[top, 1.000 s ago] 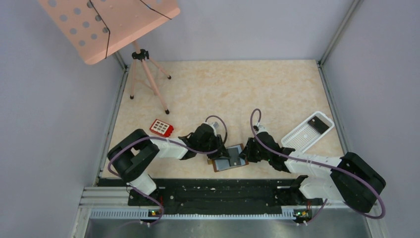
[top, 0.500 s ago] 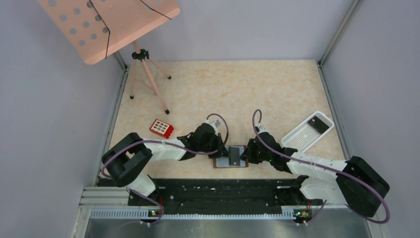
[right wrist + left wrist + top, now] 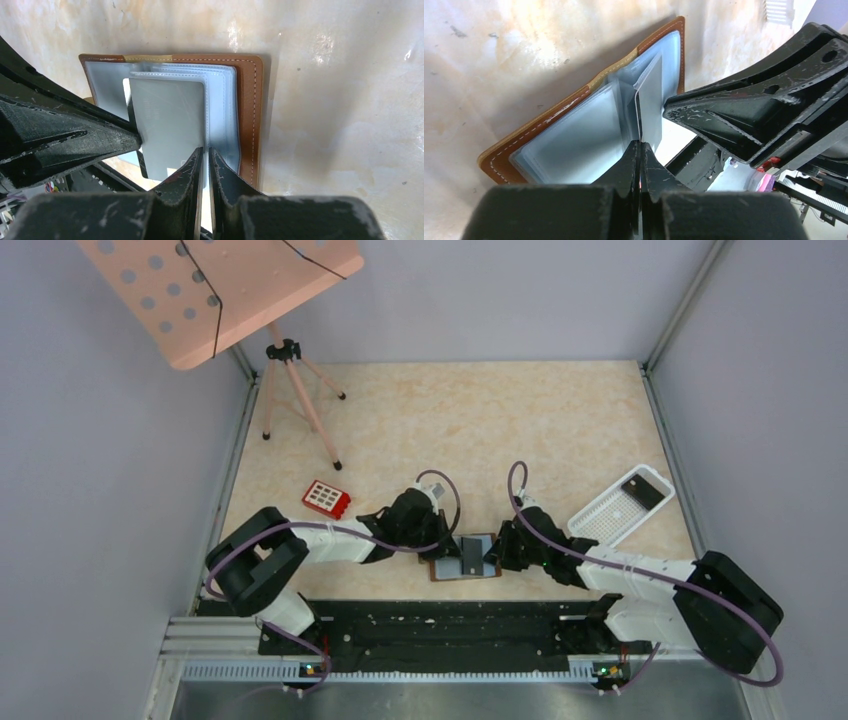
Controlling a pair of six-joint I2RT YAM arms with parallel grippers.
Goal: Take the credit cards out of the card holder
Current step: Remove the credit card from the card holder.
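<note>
Brown card holder [image 3: 247,115] lies open on table [image 3: 325,100] between both hands; left hand [image 3: 640,146] clamped tight on raised grey card [image 3: 167,120] edge, right hand [image 3: 205,152] pinching the clear sleeve's edge.

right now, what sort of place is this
Likely a robot lab test cell: grey panel walls box in a beige table, the left arm and right arm are bolted at its near edge, and a pink music stand stands on it.

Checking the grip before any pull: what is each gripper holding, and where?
Both pinch at the card holder: left gripper on the raised grey card's edge, right gripper on the clear sleeve's edge.
</note>
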